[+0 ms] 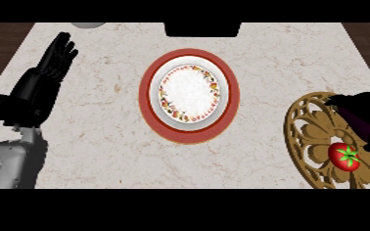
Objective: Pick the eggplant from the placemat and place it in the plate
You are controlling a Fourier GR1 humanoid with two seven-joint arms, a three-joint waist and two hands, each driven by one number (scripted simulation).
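The right robot hand (pixel 356 98) is just a dark bit at the right edge, over the placemat (pixel 307 127). Spread or pinching? It cannot be told. The dark eggplant (pixel 359 121) lies right under it, slanting off the edge. The plate (pixel 189 94) sits to the left, in the middle of the desk (pixel 108 142). The left robot hand (pixel 54 61) rests spread, far away on the other side.

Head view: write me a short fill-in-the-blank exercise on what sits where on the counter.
The plate has a broad ____ outer rim.
The tomato lies on the golden ____, right of the plate.
The left hand rests ____, fingers up, at the view's left.
Missing words: red; placemat; open.
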